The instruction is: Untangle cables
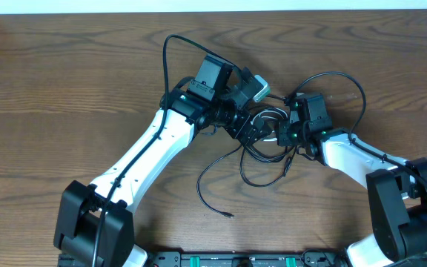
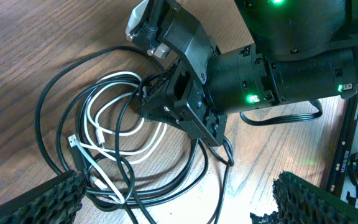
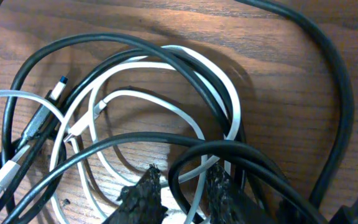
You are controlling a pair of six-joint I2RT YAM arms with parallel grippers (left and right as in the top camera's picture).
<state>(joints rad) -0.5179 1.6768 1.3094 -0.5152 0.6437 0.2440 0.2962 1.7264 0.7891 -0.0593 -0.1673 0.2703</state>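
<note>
A tangle of black cables (image 1: 252, 172) and a shorter white cable (image 2: 143, 150) lies at the table's middle. In the right wrist view the white cable (image 3: 225, 84) loops among the black cables (image 3: 110, 42). My left gripper (image 1: 247, 127) hangs over the tangle's left side. In its wrist view its fingers (image 2: 179, 196) are wide open, astride the black cables (image 2: 166, 186). My right gripper (image 1: 285, 139) is down in the tangle from the right. Its fingers (image 3: 182, 186) are nearly together, with a black loop and the white cable between them.
One black cable trails toward the front, its loose plug end (image 1: 230, 215) on the bare wood. A thicker black arm wire (image 1: 347, 78) arcs behind the right arm. The table's far edge (image 1: 213, 12) meets a white wall.
</note>
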